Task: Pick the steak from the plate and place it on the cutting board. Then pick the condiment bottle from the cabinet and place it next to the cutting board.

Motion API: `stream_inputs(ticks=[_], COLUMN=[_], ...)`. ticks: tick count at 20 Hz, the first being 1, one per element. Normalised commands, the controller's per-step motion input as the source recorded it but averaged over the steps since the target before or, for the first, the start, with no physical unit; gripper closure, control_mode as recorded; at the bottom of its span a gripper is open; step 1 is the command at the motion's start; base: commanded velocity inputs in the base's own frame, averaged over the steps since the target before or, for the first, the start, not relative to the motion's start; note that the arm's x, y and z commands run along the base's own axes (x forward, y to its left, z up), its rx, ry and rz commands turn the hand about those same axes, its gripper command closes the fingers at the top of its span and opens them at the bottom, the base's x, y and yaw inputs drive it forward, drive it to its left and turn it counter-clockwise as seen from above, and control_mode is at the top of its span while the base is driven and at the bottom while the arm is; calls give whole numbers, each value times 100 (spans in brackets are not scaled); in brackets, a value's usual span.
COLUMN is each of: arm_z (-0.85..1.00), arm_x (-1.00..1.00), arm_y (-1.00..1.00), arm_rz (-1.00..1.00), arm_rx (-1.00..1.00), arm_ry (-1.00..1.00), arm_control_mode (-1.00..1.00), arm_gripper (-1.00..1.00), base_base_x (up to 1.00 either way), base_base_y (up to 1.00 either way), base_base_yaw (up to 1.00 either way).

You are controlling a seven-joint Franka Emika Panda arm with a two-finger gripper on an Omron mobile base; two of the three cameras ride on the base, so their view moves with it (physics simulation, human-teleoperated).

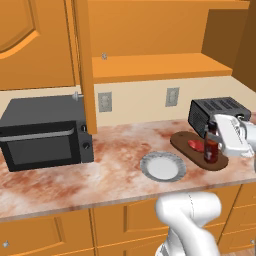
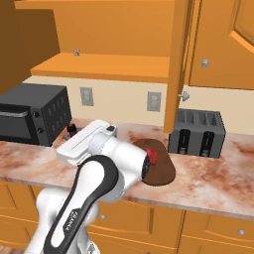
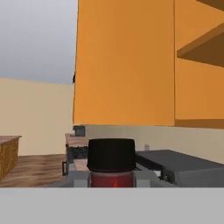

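1. At the right edge of the left base view, the gripper (image 1: 212, 134) is closed on the condiment bottle (image 1: 211, 150), holding it upright by its neck in front of the near end of the cutting board (image 1: 199, 149).
2. The bottle's base hangs in the air, well clear of the board; it only overlaps the wood from this angle.
3. In the hand view the bottle's black cap (image 3: 111, 154) and a strip of red label fill the bottom centre, between the fingers.
4. The steak (image 1: 195, 145) lies on the cutting board, just left of the bottle; in the right base view a red sliver of it (image 2: 153, 157) shows past the arm at mid frame.
5. The plate (image 1: 162, 166) sits bare on the marbled counter (image 1: 115, 165), lower centre of the left base view, just beside the board.
6. The cabinet (image 1: 155, 65) stands open across the top of the frame, its door (image 1: 85, 60) swung out edge-on.
7. A black microwave (image 1: 45, 132) sits at the left, a dark toaster (image 1: 217, 114) behind the board at the right.
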Motion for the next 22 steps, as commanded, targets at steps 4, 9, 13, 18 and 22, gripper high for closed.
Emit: stream_inputs(ticks=[4, 9, 13, 18, 22], arm_z=[-44, -32, -17, -17, -20], arm_x=[-3, -1, 0, 0, 5], arm_y=[-3, -19, -34, -41, -29], arm_rz=[11, 5, 0, -4, -5], arm_rx=[0, 0, 0, 0, 0], arm_ry=[-1, 0, 0, 0, 0], arm_control_mode=[-100, -100, -100, -100, -100], arm_gripper=[100, 100, 100, 100, 100], base_base_x=[0, 0, 0, 0, 0], base_base_y=[0, 0, 0, 0, 0], base_base_yaw=[0, 0, 0, 0, 0])
